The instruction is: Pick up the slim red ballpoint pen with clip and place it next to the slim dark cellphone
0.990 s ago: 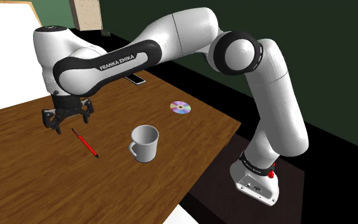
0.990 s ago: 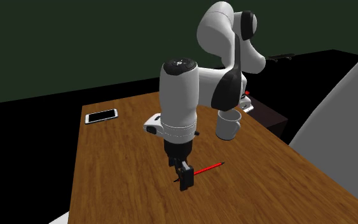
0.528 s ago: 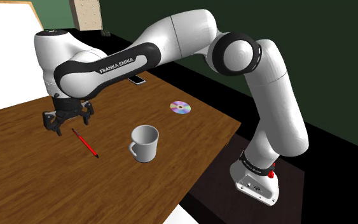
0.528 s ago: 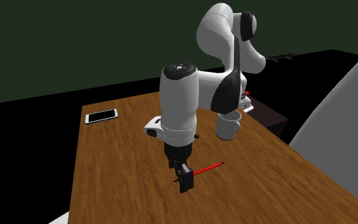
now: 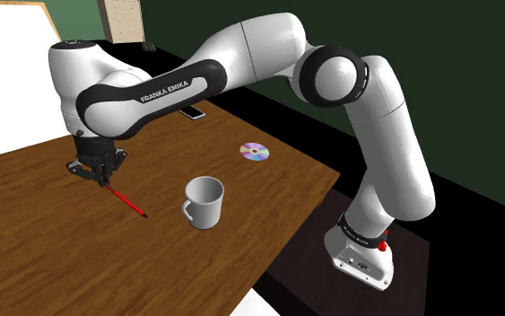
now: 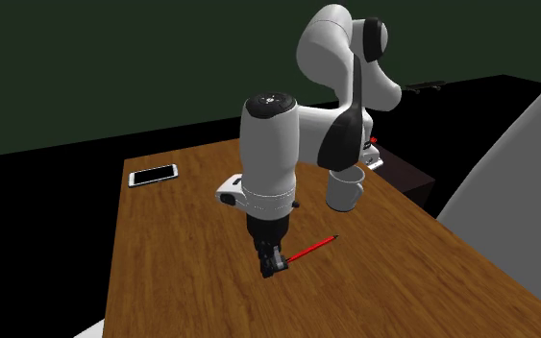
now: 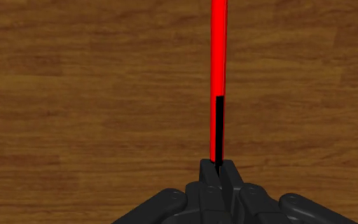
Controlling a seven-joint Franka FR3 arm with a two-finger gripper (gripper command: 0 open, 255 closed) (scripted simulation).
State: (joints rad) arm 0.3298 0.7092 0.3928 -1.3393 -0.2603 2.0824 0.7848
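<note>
Pen (image 7: 219, 51), slim and red with a black clip (image 7: 217, 124), is clasped at its clip end between the two black fingers (image 7: 206, 173) of the gripper (image 7: 217, 170). The fingers are pressed almost together with just the pen's thin body between them. The wrist view shows this grip plainly, with the red shaft running straight away from the fingertips over the brown wooden table (image 7: 75, 95). The shoulder view adds the wider scene: the gripper (image 5: 95, 174) points down close above the table (image 5: 62, 260) toward that view's left, and the pen (image 5: 129, 204) slants from it toward the near right. A white mug (image 5: 204, 202) stands near the pen's free tip but apart from it, a shiny disc (image 5: 254, 151) lies farther right near the table's edge, and the phone (image 5: 192, 112) peeks out at the far edge behind the white arm (image 5: 241, 54). The second exterior view looks from the other side and shows the phone (image 6: 153, 176) whole, lying flat with a dark face in a white frame near the far left corner, well apart from the pen (image 6: 308, 249), gripper (image 6: 275, 266) and mug (image 6: 347, 187). Whether the pen's free tip touches the wood cannot be told.
</note>
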